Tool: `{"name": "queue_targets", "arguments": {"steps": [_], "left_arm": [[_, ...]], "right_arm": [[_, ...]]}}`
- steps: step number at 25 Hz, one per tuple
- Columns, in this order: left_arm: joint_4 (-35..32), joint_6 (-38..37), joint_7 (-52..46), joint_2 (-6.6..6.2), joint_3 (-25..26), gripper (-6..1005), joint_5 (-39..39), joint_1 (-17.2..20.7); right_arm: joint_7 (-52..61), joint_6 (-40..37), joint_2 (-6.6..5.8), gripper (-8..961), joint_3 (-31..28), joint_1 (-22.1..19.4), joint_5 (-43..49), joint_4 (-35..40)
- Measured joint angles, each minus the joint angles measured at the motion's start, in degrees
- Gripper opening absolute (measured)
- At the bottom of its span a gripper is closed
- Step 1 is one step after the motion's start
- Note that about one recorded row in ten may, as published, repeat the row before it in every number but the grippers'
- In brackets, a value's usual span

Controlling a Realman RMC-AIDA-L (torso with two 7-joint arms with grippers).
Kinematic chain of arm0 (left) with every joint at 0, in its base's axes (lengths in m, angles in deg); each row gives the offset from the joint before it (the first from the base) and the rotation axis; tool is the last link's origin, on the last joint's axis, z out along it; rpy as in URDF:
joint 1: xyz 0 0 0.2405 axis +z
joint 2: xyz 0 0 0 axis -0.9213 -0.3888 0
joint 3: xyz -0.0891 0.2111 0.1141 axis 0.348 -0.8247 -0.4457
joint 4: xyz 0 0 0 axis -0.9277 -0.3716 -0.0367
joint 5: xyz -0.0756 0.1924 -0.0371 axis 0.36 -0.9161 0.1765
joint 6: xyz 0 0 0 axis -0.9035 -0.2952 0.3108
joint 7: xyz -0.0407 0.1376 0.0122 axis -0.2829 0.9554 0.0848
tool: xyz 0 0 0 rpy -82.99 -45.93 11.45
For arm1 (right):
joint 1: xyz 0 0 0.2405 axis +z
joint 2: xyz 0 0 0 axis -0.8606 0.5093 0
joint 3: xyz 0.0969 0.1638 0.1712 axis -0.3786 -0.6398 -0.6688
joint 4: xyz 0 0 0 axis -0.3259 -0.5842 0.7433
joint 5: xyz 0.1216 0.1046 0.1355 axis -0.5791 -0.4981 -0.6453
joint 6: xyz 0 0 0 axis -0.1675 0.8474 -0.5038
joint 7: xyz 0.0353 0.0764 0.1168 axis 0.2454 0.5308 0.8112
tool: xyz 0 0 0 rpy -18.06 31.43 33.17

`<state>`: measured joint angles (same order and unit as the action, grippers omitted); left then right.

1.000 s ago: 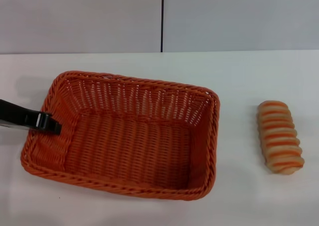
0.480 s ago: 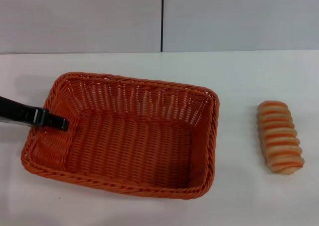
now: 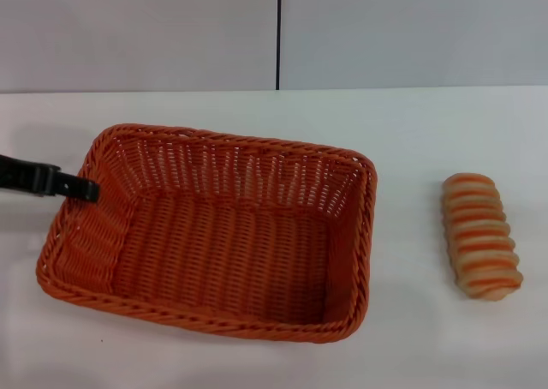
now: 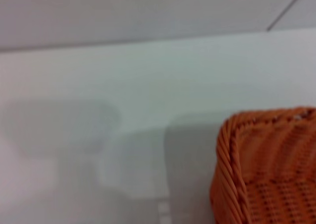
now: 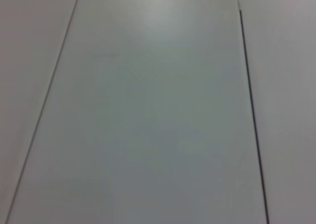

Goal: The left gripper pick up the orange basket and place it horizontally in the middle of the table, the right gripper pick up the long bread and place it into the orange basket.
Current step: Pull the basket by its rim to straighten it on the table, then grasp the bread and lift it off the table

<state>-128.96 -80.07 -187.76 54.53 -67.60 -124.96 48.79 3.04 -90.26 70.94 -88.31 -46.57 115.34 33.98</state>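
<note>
The orange basket [image 3: 223, 252] lies flat and empty on the white table [image 3: 411, 132], left of centre, its long side across my view. My left gripper [image 3: 84, 188] reaches in from the left as a thin black bar, its tip at the basket's left rim near the far corner. The left wrist view shows one corner of the basket [image 4: 266, 165] and bare table beside it. The long bread [image 3: 479, 235], striped tan and orange, lies on the table to the right of the basket, well apart from it. My right gripper is out of view.
A light grey wall [image 3: 171, 29] with a dark vertical seam rises behind the table. The right wrist view shows only pale grey panels with thin dark lines. Bare tabletop separates the basket from the bread.
My left gripper has pulled back leftward and away from the basket's inside to its left rim. The basket rests still. The bread has not moved.
</note>
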Motion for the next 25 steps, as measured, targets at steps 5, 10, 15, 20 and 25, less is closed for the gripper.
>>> {"name": "queue_targets", "arguments": {"steps": [5, 10, 15, 20, 25], "left_arm": [[-4.31, -0.28, 2.67, 0.01, 4.19, 810, 0.76, 0.67], [-6.32, 5.05, 10.24, 0.27, 9.21, 810, 10.38, 2.51], [-2.63, 15.13, 26.72, 0.31, 9.28, 810, 32.8, 8.81], [3.84, 17.55, 38.1, 0.41, 8.51, 810, 41.41, 10.63], [14.67, 17.44, 54.72, 0.47, 8.49, 810, 52.21, 11.41]], "right_arm": [[2.9, 0.87, -0.1, 823, -2.12, -0.49, -0.03, -0.06], [16.28, 5.17, -0.23, 824, -1.88, -1.04, 0.92, 8.21], [35.77, 8.22, -0.36, 824, -1.64, -1.24, 8.3, 22.57], [55.78, 8.85, -0.86, 823, -1.57, -0.54, 17.89, 36.28], [75.45, 7.55, -2.53, 824, 0.43, 2.01, 31.61, 49.25]]}}
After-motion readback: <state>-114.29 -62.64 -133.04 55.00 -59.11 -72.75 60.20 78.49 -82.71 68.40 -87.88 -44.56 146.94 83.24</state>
